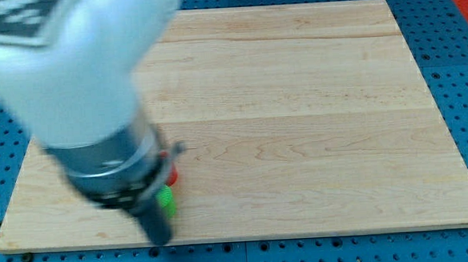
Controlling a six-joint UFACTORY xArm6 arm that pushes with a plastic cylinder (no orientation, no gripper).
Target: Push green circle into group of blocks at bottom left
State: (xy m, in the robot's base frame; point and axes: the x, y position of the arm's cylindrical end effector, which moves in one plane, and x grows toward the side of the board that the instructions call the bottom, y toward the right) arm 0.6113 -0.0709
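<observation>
The arm's large white and grey body (79,83) fills the view's upper left and hides part of the board's bottom-left area. A small part of a green block (168,199) shows at the arm's lower right edge; its shape cannot be made out. A sliver of a red block (173,177) shows just above it. The dark rod reaches down to my tip (160,237), just below and left of the green block, near the board's bottom edge. Whether the tip touches the green block cannot be told. Any other blocks at the bottom left are hidden.
The wooden board (298,128) lies on a blue perforated table (463,71). The board's bottom edge runs just below the tip.
</observation>
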